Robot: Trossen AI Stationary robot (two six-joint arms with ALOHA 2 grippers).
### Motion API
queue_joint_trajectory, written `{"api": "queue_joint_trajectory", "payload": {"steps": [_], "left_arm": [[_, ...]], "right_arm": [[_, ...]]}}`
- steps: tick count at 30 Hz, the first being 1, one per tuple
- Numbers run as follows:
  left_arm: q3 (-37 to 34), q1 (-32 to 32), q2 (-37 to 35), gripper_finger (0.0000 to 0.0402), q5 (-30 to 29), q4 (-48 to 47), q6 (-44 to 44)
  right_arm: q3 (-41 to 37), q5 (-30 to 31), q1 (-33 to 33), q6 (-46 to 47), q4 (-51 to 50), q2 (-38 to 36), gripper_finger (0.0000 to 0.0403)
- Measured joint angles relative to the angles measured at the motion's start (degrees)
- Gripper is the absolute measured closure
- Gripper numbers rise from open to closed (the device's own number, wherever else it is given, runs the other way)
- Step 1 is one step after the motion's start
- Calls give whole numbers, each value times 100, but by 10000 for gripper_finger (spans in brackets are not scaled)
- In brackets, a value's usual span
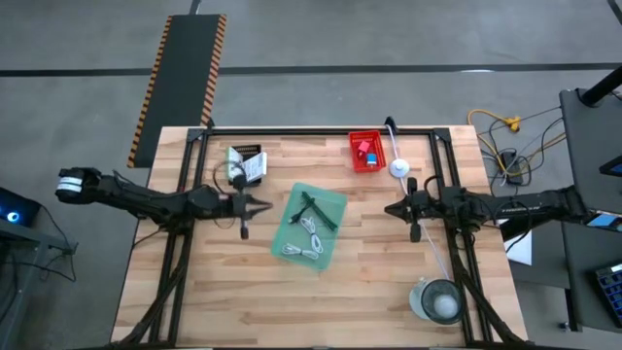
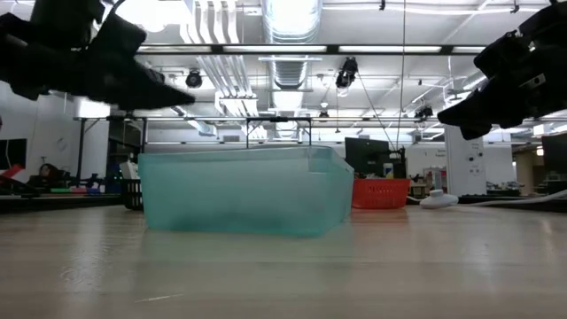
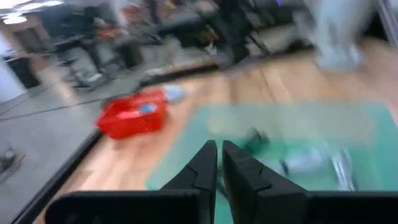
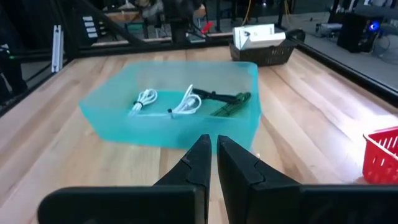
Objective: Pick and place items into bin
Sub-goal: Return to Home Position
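In the middle of the high view, a translucent teal plastic bin (image 1: 288, 220) holds white coiled cables (image 1: 303, 243) and a black cable (image 1: 316, 209). The left gripper (image 1: 262, 204) and right gripper (image 1: 391, 208) flank it, each empty with fingers pressed together.

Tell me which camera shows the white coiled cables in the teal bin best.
The right wrist view: both white coiled cables lie plainly visible inside the bin. The high view shows them small; the low view, only the bin's frosted wall; the left wrist view, vague pale shapes.
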Motion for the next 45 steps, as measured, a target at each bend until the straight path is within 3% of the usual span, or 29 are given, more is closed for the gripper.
{"api": "queue_joint_trajectory", "payload": {"steps": [6, 12, 16, 22, 26, 29, 35, 40, 45], "left_arm": [[-141, 222, -267, 400, 647, 53, -244], [-327, 433, -562, 401, 365, -137, -560], [-395, 512, -1068, 401, 335, -748, -594], [-658, 520, -2088, 401, 338, -992, -850], [-698, 520, -2801, 401, 338, -2070, -893], [-705, 520, -3389, 401, 342, -2550, -994], [-862, 520, -4435, 402, 382, -3250, -1080], [-862, 520, -4931, 402, 996, -3359, -1183], [-864, 518, -4675, 402, 1029, -3378, -1230]], "right_arm": [[0, 0, 2, 0, 5, 177, 385], [0, 209, 2, -2, 2, 370, 385], [0, 621, 0, -5, 3, 498, 385], [0, 601, 2, -25, 54, 526, 385], [0, 571, 2, -217, 265, 526, 385], [1, 295, 2, -664, 742, 521, 385], [7, -1023, 2, -1071, 1427, 517, 385], [7, -1073, -2, -1262, 1416, 521, 385], [7, -1071, -2, -1228, 1490, 520, 385]]}}
